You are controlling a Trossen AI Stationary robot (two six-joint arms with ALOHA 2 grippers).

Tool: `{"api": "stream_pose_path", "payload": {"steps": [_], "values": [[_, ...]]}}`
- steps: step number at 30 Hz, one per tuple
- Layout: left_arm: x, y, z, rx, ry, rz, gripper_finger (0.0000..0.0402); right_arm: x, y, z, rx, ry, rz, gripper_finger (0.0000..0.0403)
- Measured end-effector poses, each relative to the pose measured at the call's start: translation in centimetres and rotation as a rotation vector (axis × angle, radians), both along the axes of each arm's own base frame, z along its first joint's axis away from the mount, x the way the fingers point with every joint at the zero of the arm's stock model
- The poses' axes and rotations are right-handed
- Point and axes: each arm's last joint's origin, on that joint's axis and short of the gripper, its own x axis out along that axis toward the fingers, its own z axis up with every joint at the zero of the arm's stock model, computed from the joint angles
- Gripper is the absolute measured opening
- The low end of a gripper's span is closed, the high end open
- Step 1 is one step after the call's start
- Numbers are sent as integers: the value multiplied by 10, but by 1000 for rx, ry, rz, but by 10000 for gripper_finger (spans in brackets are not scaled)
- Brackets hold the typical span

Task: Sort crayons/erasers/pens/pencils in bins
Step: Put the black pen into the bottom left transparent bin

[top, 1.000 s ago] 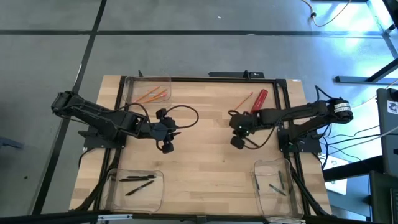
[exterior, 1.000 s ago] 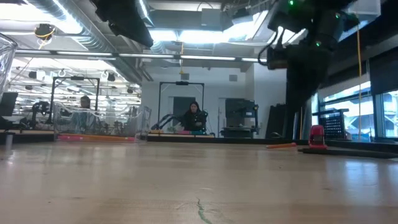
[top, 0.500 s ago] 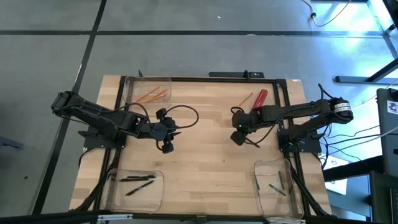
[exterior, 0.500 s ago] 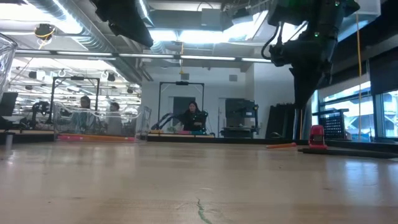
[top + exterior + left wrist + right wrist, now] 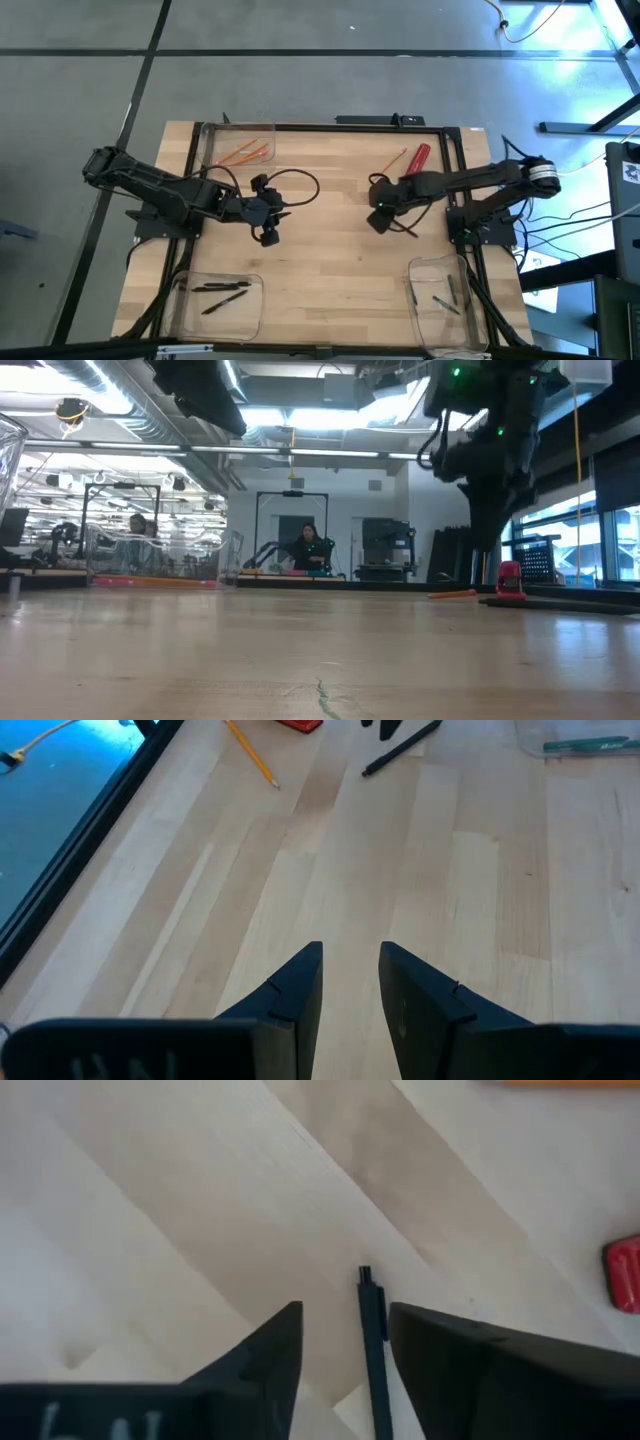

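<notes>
over the wooden table, right gripper parted around a black pen; left gripper narrowly parted, idle.

Pen between my fingers: thin, black, lying flat on the wood, in the gap between my right gripper's two spread fingers.
Pens in near-left bin: a few black sticks lying flat.
Pencils in far-left bin: several orange sticks, lying together.
Loose pencil: orange, on the table beside the thick red cylinder.
Bins: three clear tubs, far left, near left, near right.
</notes>
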Motion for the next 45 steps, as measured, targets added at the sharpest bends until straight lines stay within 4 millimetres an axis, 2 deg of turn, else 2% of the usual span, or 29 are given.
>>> {"api": "stream_pose_path", "payload": {"steps": [11,18,45], "values": [[0,0,0,0,0,0,95,13,-5,-51,74,241,57,162],[0,0,0,0,0,0,95,18,-6,-69,87,306,89,162],[0,0,0,-1,0,0,95,20,-7,-72,167,281,249,156]]}}
